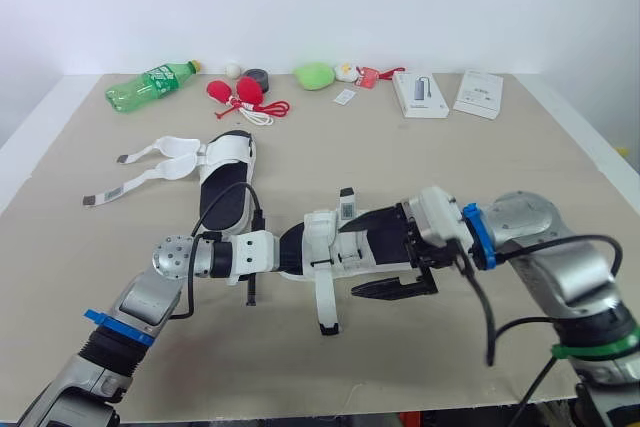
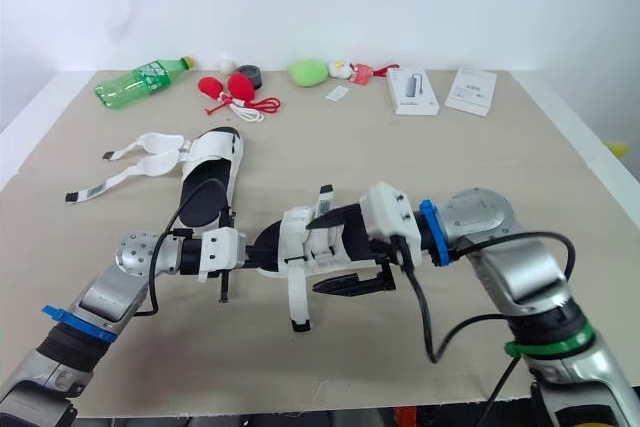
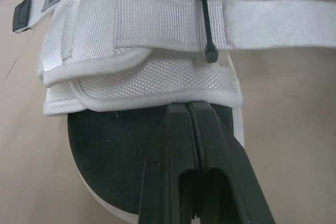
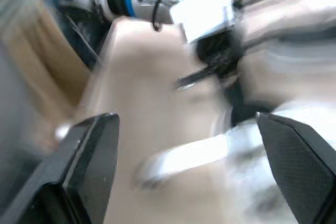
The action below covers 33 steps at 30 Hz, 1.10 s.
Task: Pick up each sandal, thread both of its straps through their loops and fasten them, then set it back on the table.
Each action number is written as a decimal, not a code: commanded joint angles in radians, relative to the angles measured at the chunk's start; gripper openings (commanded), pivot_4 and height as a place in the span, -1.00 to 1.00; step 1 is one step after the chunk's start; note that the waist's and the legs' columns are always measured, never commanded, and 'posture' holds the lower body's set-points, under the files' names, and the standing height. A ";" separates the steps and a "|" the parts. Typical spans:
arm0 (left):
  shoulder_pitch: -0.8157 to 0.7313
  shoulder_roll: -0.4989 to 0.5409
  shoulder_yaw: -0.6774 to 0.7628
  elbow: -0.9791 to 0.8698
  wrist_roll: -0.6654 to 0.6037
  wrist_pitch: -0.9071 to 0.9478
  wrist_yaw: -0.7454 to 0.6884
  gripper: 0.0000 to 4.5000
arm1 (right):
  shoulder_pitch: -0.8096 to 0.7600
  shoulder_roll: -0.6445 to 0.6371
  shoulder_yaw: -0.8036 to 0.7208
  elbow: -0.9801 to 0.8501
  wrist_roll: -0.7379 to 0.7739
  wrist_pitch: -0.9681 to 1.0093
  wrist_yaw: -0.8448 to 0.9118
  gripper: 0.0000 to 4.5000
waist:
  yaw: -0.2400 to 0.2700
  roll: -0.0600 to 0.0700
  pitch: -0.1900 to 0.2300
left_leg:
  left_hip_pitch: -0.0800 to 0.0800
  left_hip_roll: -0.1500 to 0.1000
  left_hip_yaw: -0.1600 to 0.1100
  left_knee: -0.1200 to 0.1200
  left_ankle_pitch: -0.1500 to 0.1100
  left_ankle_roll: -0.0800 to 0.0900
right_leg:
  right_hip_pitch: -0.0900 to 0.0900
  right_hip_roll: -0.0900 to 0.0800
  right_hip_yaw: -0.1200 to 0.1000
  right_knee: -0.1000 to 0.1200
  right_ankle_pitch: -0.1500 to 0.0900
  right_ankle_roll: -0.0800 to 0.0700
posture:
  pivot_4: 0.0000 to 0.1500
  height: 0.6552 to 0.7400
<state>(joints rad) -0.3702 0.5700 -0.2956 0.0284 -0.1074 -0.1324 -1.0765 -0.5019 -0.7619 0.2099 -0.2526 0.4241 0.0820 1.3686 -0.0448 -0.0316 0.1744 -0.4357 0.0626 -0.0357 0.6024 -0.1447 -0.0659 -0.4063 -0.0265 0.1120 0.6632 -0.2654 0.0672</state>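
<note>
A white sandal with a black footbed (image 1: 335, 242) is held low over the table centre. My left gripper (image 1: 287, 250) is shut on its toe edge; in the left wrist view its fingers (image 3: 178, 129) are pressed together on the black sole. One strap (image 1: 326, 309) hangs loose toward the table, and another strap end (image 1: 347, 202) sticks up. My right gripper (image 1: 382, 253) is open, with one finger above the sandal's heel half and one below. The second sandal (image 1: 226, 187) lies at the left rear with both straps (image 1: 150, 169) spread out unfastened.
Along the far edge lie a green bottle (image 1: 150, 85), red items with cord (image 1: 243, 94), a grey roll (image 1: 258, 77), a green plush (image 1: 314, 75) and two white boxes (image 1: 420, 94) (image 1: 479, 94). The tan table (image 1: 520, 167) ends close in front of me.
</note>
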 commanded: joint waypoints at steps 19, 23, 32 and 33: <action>0.052 0.016 -0.030 0.008 0.058 0.037 0.019 -1.00 | -0.089 0.152 0.239 0.449 -0.493 -1.167 -0.120 0.98 | -0.002 0.001 0.001 | 0.009 0.000 0.002 -0.002 0.002 -0.001 | 0.010 0.000 0.003 0.000 0.002 -0.002 | 1.00 1.00; 0.058 0.019 -0.030 0.004 0.058 0.040 0.021 -1.00 | -0.086 0.127 0.268 0.423 -0.460 -1.122 -0.144 0.81 | -0.002 0.001 0.001 | 0.009 0.000 0.002 -0.003 0.002 -0.001 | 0.010 0.000 0.004 0.000 0.002 -0.002 | 1.00 1.00; 0.055 0.016 -0.032 0.009 0.057 0.040 0.024 -1.00 | -0.076 0.094 0.306 0.387 -0.393 -1.006 -0.141 -0.77 | -0.002 0.001 0.001 | 0.010 0.000 0.003 -0.003 0.002 -0.001 | 0.011 0.000 0.004 0.000 0.002 -0.002 | 1.00 1.00; 0.054 0.015 -0.033 0.011 0.058 0.039 0.024 -1.00 | -0.070 0.092 0.306 0.378 -0.379 -0.990 -0.141 -0.97 | -0.002 0.001 0.001 | 0.010 0.000 0.003 -0.002 0.002 -0.001 | 0.011 0.000 0.004 0.000 0.002 -0.002 | 1.00 1.00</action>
<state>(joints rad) -0.3415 0.5705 -0.2956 0.0003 -0.0949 -0.1226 -1.0380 -0.5818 -0.6595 0.5170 0.1714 -0.0024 -0.9344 1.2315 -0.0466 -0.0302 0.1751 -0.4255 0.0629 -0.0329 0.5999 -0.1432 -0.0669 -0.3953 -0.0264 0.1165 0.6634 -0.2636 0.0652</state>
